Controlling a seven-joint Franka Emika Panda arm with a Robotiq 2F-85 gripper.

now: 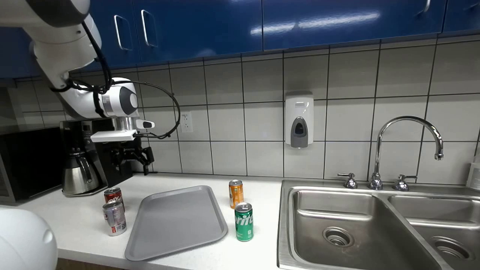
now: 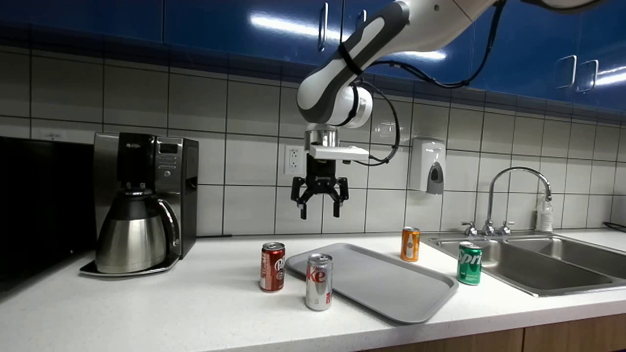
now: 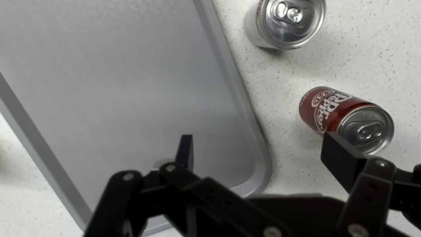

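1. One silver can stands upright at the front of the counter, just beside the tray but apart from it.
2. One green can stands upright across the tray from it.
3. One tray lies flat between four cans in all, two along either long side.
4. One red can, upright, stands behind the silver can, near a back corner of the tray.
5. One orange can, upright, stands behind the green can.
6. One gripper hangs well above the counter, released, its two fingers parted. In the wrist view one finger shows against the tray, the other overlapping the red can's top.
7. One coffee maker holds one carafe; one black box sits beside it.
8. One sink has two basins and two drains.
9. One faucet rises between two taps; one bottle stands behind the sink.
10. The wall carries one dispenser and two outlets.
11. Blue cabinets hang above; four handles show in an exterior view.
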